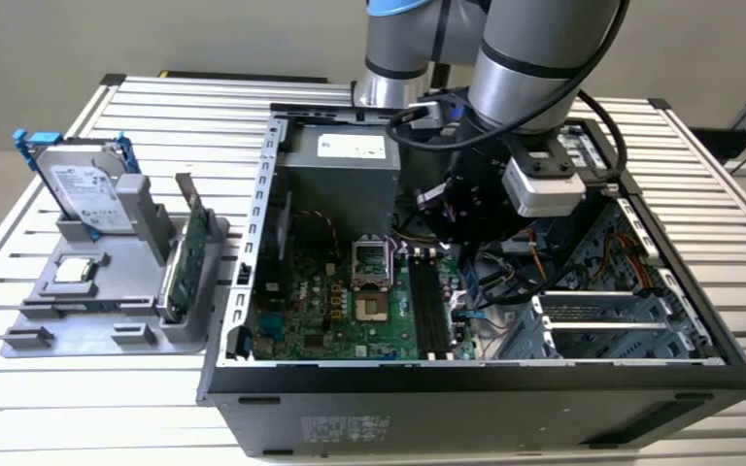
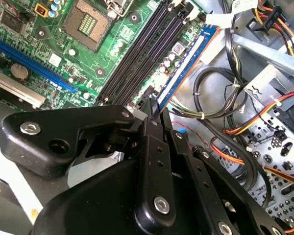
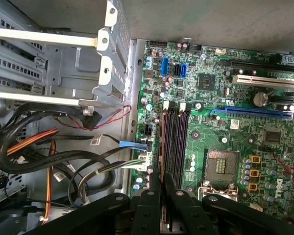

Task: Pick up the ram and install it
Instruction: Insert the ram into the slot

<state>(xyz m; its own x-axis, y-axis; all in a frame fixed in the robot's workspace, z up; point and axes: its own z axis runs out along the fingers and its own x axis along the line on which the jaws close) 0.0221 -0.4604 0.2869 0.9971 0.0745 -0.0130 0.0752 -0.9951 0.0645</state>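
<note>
Gripping the ram (image 2: 183,66) near the middle of its long edge, your hand (image 2: 152,115) hangs low inside the open computer case (image 1: 477,374), its two fingers (image 2: 154,147) clenched on the thin stick. In the second wrist view the stick runs away from the fingertips, white label up its face, lying along the row of black memory slots (image 2: 142,51) on the green motherboard (image 2: 54,58); it is held in the air beside the slots, on the cable side. In the first wrist view you see it edge-on as a thin line (image 3: 161,147) beside the same slots (image 3: 175,142), with the bare processor socket (image 3: 220,166) close by.

Treat the stick as light, stiff and brittle: a flat board that will not bend kindly, with chips on its faces and bare contacts on its lower edge. Your hold is best kept on the two flat faces, near the top edge and clear of the contacts. Held at one end, it is likely to tip rather than go down level.

On the counter (image 1: 127,388) outside the case, a grey rack (image 1: 101,311) carries the hard drive (image 1: 88,189) and a green expansion card (image 1: 186,267).
</note>
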